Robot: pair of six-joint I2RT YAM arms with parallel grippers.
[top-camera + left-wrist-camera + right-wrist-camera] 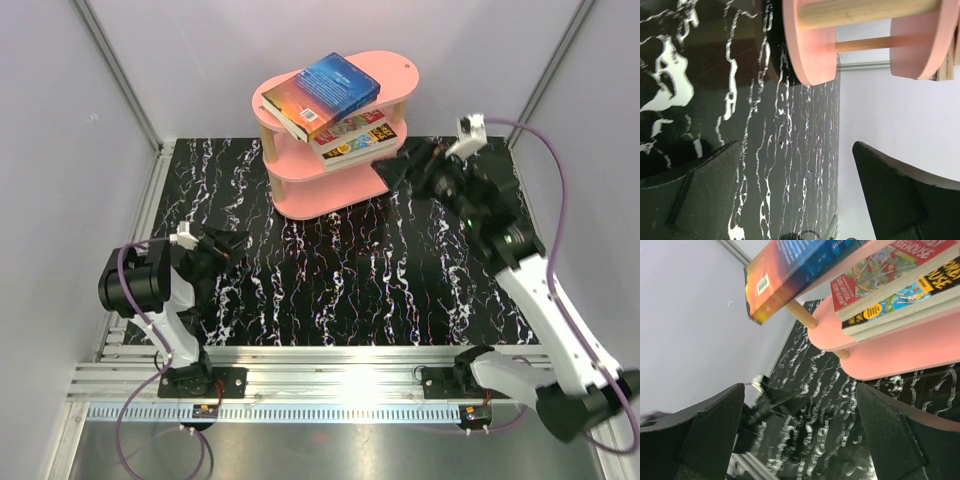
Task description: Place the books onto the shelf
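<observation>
Judging the books all placed, I hold my right gripper [393, 170] wide open and empty just beside the pink three-tier shelf with pale wooden posts [398, 72], with the dark blue and orange books [330, 88] on its top board, the bright Treehouse paperbacks [358, 138] on its middle board and my left gripper [232, 243] equally open and empty well apart from it, so next I need only draw back without bumping it.

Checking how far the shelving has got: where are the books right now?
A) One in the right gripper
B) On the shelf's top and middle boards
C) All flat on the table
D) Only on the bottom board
B: the blue-and-orange books lie on the top board of the shelf, the paperbacks lie on the middle board, and the right gripper is open with nothing in it.
</observation>
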